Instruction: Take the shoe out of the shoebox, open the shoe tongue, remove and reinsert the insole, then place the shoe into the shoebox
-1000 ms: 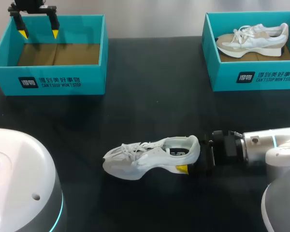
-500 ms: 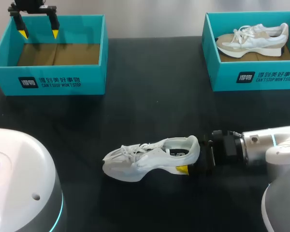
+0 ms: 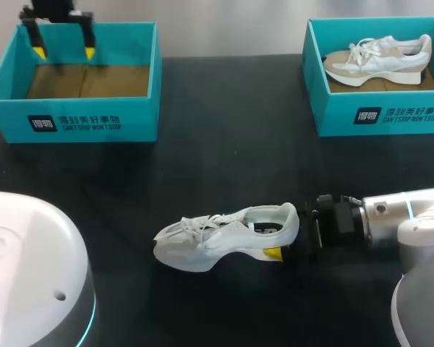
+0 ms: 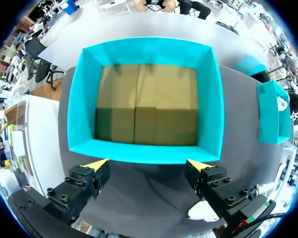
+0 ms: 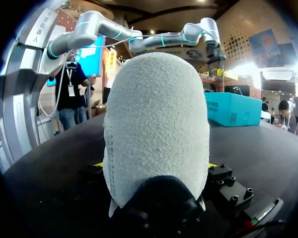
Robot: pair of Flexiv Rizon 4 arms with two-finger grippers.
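A white shoe (image 3: pixel 217 238) stands upright on its sole on the black table, toe toward my left. My right gripper (image 3: pixel 286 235) is shut on the shoe's heel; one yellow fingertip (image 3: pixel 273 252) shows at the near side and the other is hidden behind the heel. In the right wrist view the fuzzy white heel (image 5: pixel 156 124) fills the space between the right gripper (image 5: pixel 154 166) fingers. My left gripper (image 3: pixel 64 52) hangs open above the far edge of the empty teal shoebox (image 3: pixel 79 123). The left wrist view looks down past the left gripper (image 4: pixel 148 164) into that shoebox (image 4: pixel 149 49), showing its brown cardboard floor.
A second teal shoebox (image 3: pixel 380 116) stands at the back right with another white and beige shoe (image 3: pixel 380 61) in it; it also shows in the left wrist view as a teal box (image 4: pixel 273 111). Bare black table lies between the boxes and the shoe.
My left gripper has shifted slightly to the right above the left box. The shoe and my right arm have stayed still.
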